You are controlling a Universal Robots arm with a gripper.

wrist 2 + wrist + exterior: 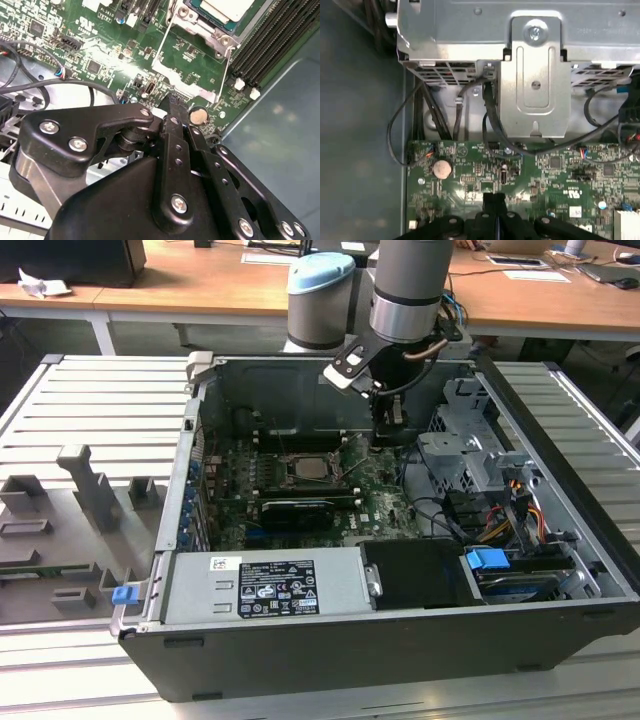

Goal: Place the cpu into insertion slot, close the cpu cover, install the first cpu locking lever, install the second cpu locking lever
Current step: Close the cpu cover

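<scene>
Your gripper (388,437) hangs inside the open computer case (330,655). Its fingers are pressed together on nothing, and the tip is low over the motherboard (380,495). Both wrist views show that narrow black tip, gripper (172,102) and gripper (495,197), near the round coin battery (198,116).

From the exterior view's left, a grey fixture tray (60,540) sits on the table outside the case, well apart from the work. The case lies on its side, so the board faces up and you can reach it from above. Next comes the grey power supply box (265,585) along the near wall, with the long black card (295,510) just behind it.

Beyond the card, the cpu (308,466) lies flat in the insertion slot (285,472), pale face up. In the second wrist view the cpu cover (197,27) looks to be lying down around the chip's edge. I cannot tell whether it is fully seated. Two thin wire locking levers (162,43) angle away from the socket toward the gripper, and I judge them unlatched.

The gripper stands just to the exterior view's right of the socket. Closed fingers make a slim pusher, which would suit a thin wire. Further right is the metal drive cage (470,450), with its cables draped onto the board.
</scene>
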